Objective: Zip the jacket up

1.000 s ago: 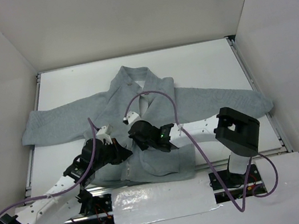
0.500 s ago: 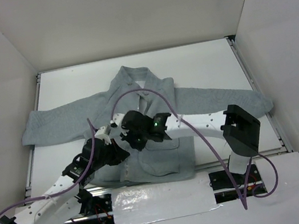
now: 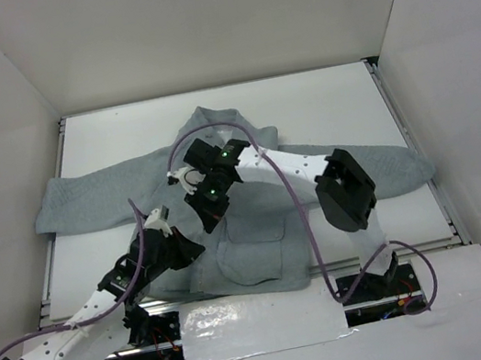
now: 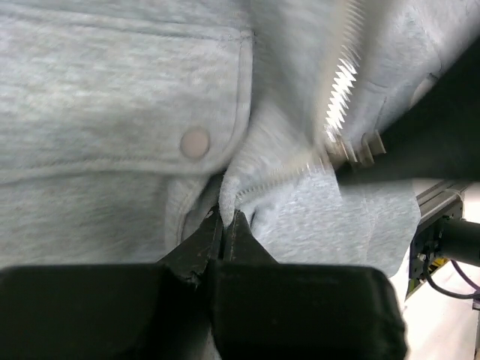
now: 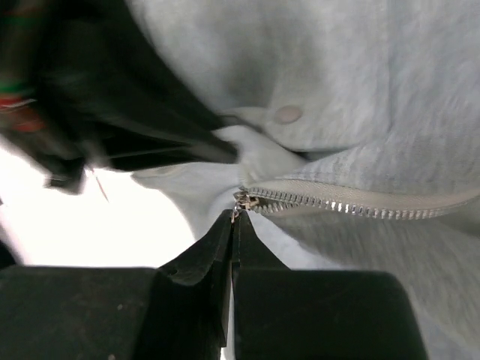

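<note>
The grey jacket [image 3: 263, 255] lies on the white table [image 3: 320, 101], sleeves spread (collar at the far side). The left gripper [image 4: 225, 223] pinches its fabric beside the zipper [image 4: 341, 82]; the right gripper [image 5: 232, 225] is clenched on the zipper pull [image 5: 241, 201]

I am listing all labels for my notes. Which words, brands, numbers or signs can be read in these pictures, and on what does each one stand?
No text can be read in any view.
The jacket shows no label or print, its snap button is plain, and the zipper pull is too small and blurred to show any brand.
</note>
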`<control>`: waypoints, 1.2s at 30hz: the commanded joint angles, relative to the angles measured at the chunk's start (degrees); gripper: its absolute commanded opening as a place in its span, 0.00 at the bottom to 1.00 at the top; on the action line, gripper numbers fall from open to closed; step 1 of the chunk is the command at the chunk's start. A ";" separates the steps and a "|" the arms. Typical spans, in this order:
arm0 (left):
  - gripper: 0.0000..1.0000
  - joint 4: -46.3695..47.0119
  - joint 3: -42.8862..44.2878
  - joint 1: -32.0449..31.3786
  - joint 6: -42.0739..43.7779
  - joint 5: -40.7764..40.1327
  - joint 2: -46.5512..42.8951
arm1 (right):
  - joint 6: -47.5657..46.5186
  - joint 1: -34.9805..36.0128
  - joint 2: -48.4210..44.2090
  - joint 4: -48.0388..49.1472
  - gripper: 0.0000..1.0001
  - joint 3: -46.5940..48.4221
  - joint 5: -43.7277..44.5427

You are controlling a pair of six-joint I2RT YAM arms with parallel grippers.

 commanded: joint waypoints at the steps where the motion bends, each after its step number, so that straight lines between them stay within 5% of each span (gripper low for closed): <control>1: 0.00 -3.79 -1.19 0.35 -0.90 0.48 -3.54 | -5.62 -4.66 5.01 -10.30 0.00 7.40 -5.76; 10: 0.00 -10.14 -4.00 0.26 -3.27 0.13 -8.83 | -5.56 -16.62 18.73 -24.58 0.00 30.96 -0.60; 17: 0.00 -9.70 -4.71 0.26 -3.89 0.48 -7.16 | -1.69 -21.11 18.21 -19.23 0.00 26.94 6.96; 21: 0.00 -10.66 -4.62 0.26 -4.06 0.13 -9.78 | 3.93 -25.40 12.68 -6.23 0.00 19.11 5.34; 31: 0.00 -16.19 -2.69 0.09 -4.59 -1.01 -12.61 | 14.11 -34.18 20.58 1.60 0.00 33.86 20.24; 36: 0.00 -21.81 0.03 0.09 -6.08 -4.69 -14.98 | 19.40 -38.77 19.35 14.93 0.00 30.37 23.56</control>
